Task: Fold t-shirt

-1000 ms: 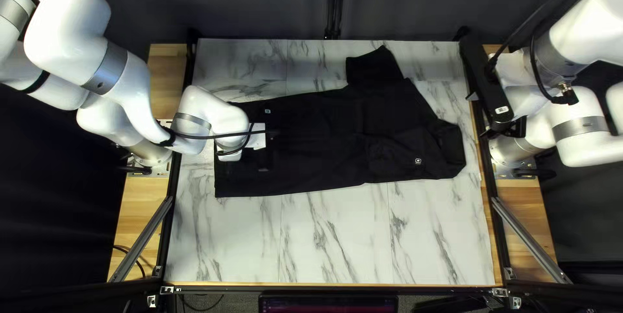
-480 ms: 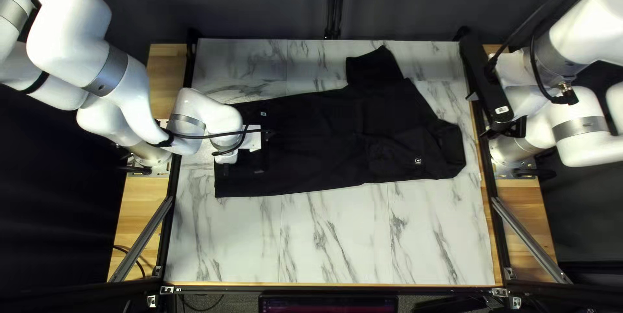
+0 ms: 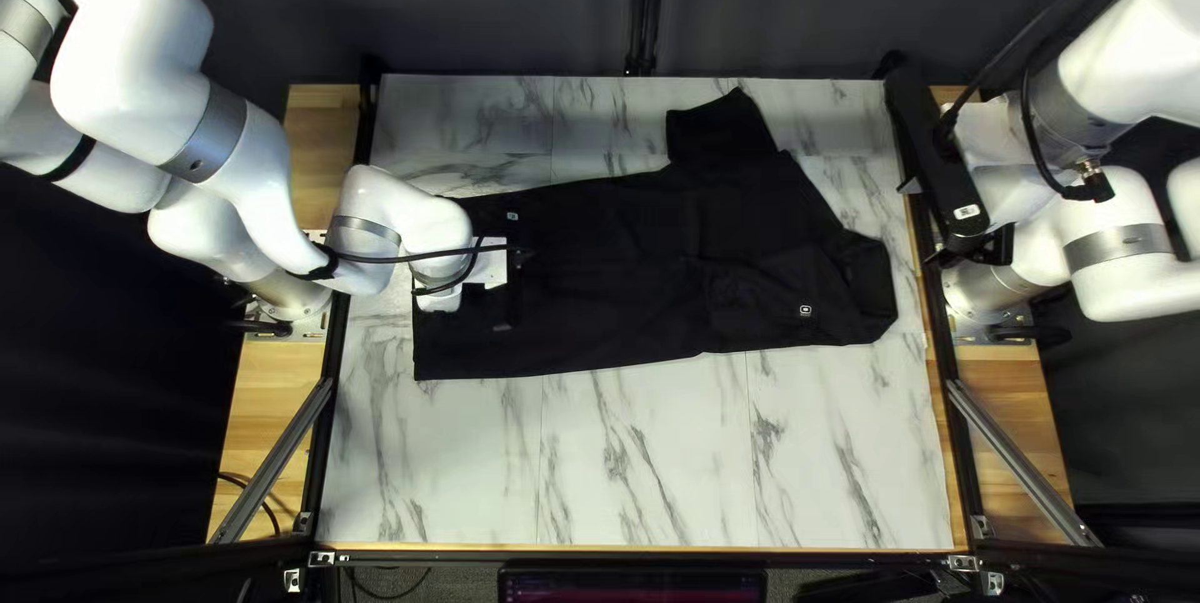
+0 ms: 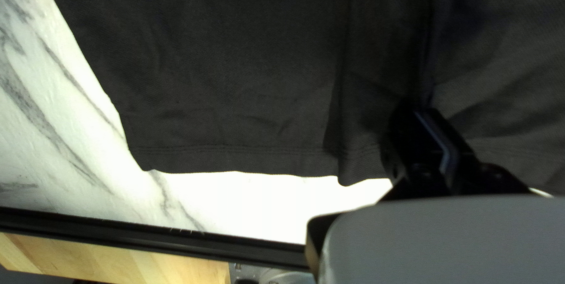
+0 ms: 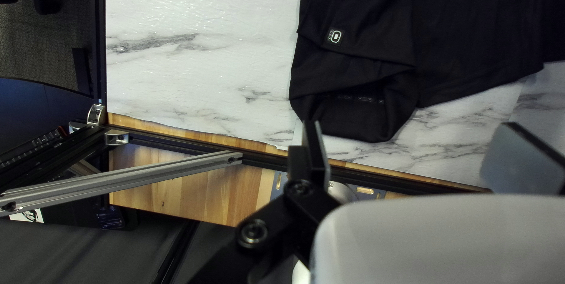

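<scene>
Toward desk's (image 3: pixel 388 466) left edge: left hand (image 4: pixel 420 111) pressed together over t-shirt (image 3: pixel 613 278); right hand (image 5: pixel 410 125) spread. Likely side-folding; far sleeve (image 3: pixel 725 132) wants tucking next.

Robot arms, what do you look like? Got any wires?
My left arm and right arm are white, smooth and rounded like fat pipes, with silvery-grey bands. Each has black cables, like shoelaces! My left gripper is black. My right gripper has black links with round metal screws, and long, flat fingers.
</scene>
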Robot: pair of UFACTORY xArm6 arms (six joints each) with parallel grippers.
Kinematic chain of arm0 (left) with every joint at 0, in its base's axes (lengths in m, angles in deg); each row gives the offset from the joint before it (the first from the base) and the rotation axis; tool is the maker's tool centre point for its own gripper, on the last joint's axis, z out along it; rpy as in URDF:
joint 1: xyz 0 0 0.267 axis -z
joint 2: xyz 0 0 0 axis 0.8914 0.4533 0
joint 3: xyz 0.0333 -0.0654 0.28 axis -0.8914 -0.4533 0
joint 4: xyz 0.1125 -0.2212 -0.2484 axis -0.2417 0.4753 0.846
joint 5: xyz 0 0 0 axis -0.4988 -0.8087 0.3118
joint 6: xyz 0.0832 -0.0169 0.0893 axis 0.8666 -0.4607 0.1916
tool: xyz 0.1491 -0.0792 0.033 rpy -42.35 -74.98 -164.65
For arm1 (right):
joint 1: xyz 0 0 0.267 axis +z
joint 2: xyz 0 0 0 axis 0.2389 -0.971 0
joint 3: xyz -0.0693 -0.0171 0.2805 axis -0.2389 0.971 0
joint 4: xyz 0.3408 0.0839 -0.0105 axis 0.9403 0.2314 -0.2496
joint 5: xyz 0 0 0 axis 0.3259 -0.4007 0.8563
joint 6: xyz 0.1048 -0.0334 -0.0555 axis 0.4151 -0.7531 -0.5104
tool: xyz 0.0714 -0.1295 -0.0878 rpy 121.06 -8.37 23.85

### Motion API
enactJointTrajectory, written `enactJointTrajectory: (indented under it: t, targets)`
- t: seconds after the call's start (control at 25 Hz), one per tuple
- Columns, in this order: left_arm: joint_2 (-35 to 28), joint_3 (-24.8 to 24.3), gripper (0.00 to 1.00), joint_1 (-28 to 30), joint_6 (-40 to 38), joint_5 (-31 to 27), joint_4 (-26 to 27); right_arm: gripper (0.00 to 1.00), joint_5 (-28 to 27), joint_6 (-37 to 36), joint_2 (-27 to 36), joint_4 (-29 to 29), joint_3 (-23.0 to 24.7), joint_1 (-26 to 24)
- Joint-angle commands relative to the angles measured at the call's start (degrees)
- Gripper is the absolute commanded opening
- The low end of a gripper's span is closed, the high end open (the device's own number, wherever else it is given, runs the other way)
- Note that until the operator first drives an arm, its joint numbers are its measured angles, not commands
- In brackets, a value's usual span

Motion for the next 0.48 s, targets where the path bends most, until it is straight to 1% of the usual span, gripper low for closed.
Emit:
enactJointTrajectory:
  t: [0.04, 0.08, 0.2, 0.48]
  targets:
    - [-3.20, 1.32, 0.05, 3.20, -2.89, -5.03, 0.64, 1.00, 0.00, 0.00, 0.00, 0.00, 0.00, 0.00]
    - [-4.00, 1.92, 0.05, 4.50, -4.05, -6.77, 0.97, 1.00, 0.00, 0.00, 0.00, 0.00, 0.00, 0.00]
    - [-3.80, 3.34, 0.06, 6.47, -5.64, -8.91, 1.75, 1.00, 0.00, 0.00, 0.00, 0.00, 0.00, 0.00]
    - [-3.00, 4.77, 0.09, 8.62, -7.44, -11.27, 3.11, 1.00, 0.00, 0.00, 0.00, 0.00, 0.00, 0.00]
